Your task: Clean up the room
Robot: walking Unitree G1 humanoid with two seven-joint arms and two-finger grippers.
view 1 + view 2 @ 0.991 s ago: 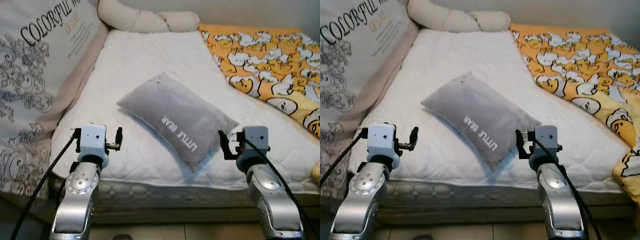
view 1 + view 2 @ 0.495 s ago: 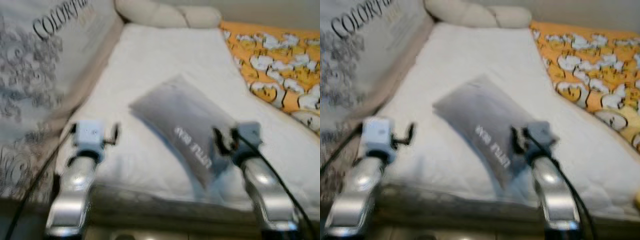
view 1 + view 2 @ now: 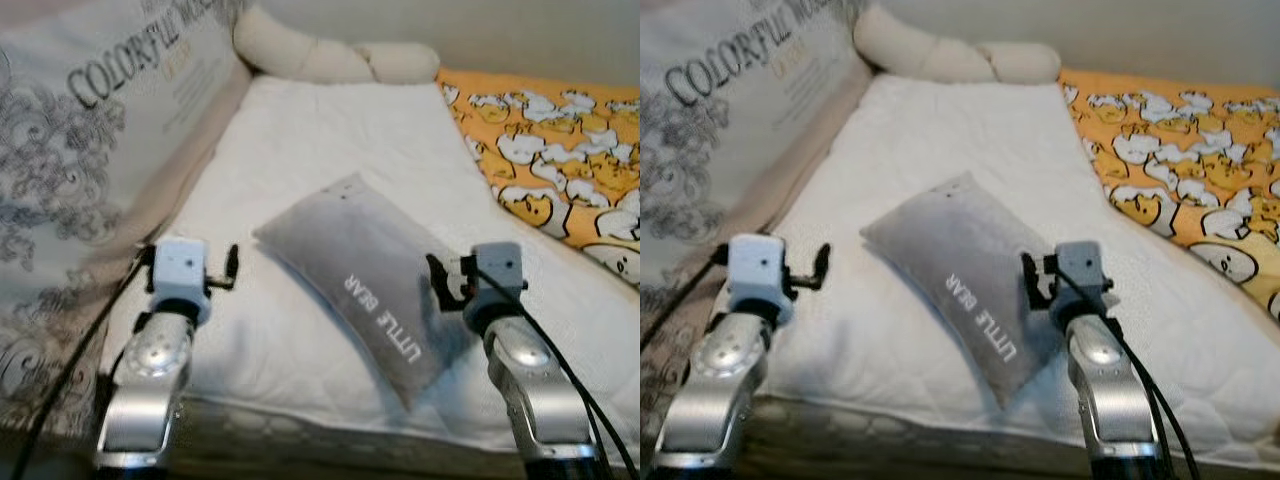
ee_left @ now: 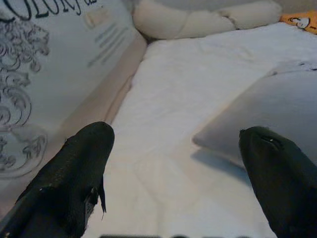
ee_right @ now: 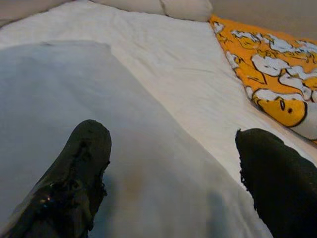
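A grey pillow (image 3: 345, 262) printed "LITTLE BEAR" lies slantwise on the white mattress (image 3: 330, 140). My right gripper (image 3: 478, 281) hovers over the pillow's near right end. It is open: in the right wrist view one of its fingers (image 5: 79, 173) is above the grey pillow (image 5: 99, 124) and the other is above the sheet. My left gripper (image 3: 191, 263) is open over bare mattress, a short way left of the pillow. From the left wrist view the pillow's corner (image 4: 267, 106) lies ahead, beyond one of the fingertips (image 4: 277, 173).
An orange blanket with a duck print (image 3: 560, 150) covers the bed's right side. A cream knotted bolster (image 3: 330, 58) lies at the head. A large printed "COLORFUL" cushion (image 3: 90, 150) leans along the left. The mattress front edge (image 3: 300, 420) runs just below my arms.
The whole view shifted and blurred as I moved closer to the bed. My right gripper now overlaps the pillow's end instead of standing beside it. Both grippers stayed open.
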